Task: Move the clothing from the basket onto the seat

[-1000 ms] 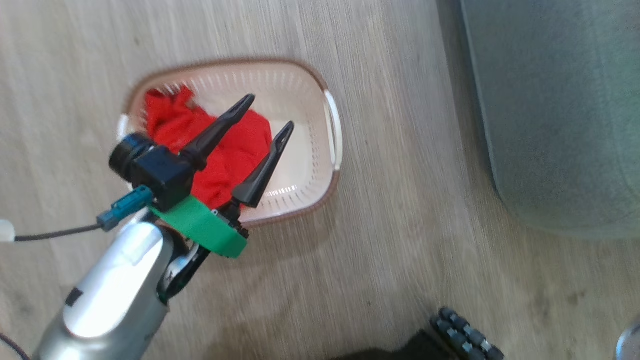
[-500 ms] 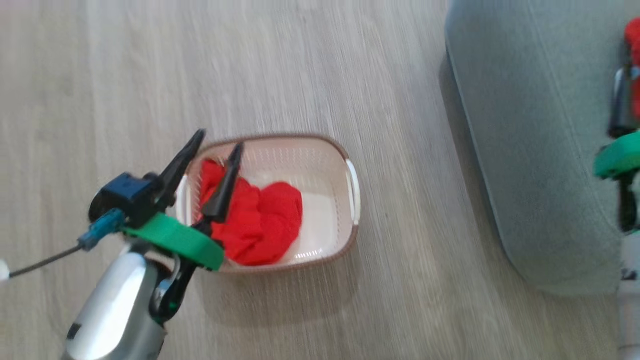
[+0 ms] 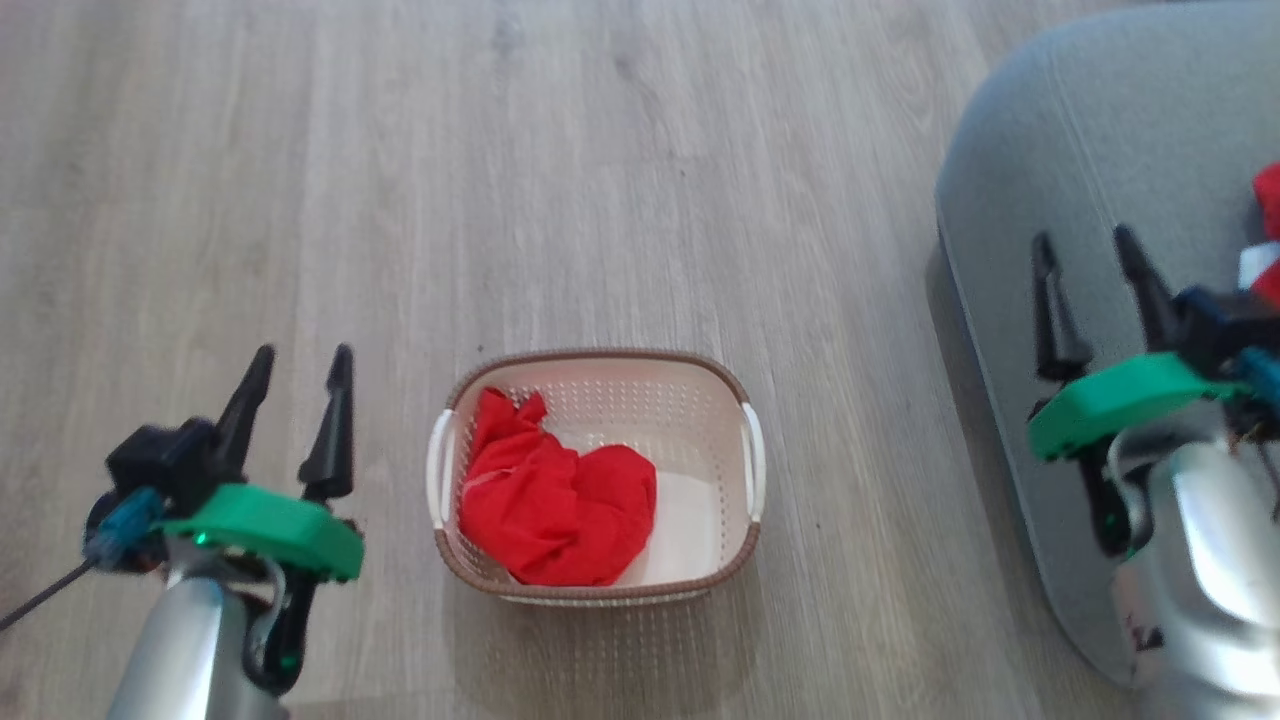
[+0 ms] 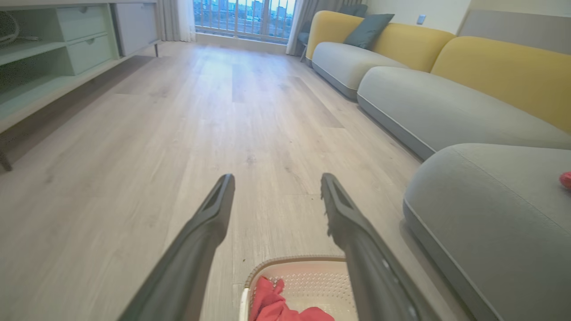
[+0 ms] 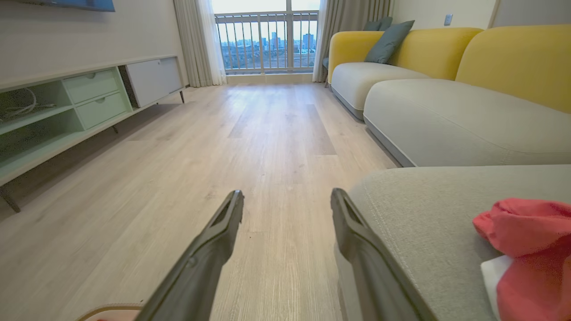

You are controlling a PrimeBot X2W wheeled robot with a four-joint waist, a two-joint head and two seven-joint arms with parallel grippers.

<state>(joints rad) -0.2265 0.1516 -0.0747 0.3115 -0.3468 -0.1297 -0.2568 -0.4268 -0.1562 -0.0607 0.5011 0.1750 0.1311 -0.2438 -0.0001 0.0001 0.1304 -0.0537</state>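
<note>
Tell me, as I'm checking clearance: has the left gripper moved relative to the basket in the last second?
Yes. The left gripper was over the basket; now it is off the basket's left side.

Pale wood floor [image 5: 276, 147] runs to a bright balcony window [image 5: 267, 40]. Yellow backrests [image 5: 513, 62] along one side, pale green cabinet [image 5: 89, 98] opposite.

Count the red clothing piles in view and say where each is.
2. One red heap lies in the basket on the floor; one red bundle lies on the seat. Each may hide further garments in its folds.
</note>
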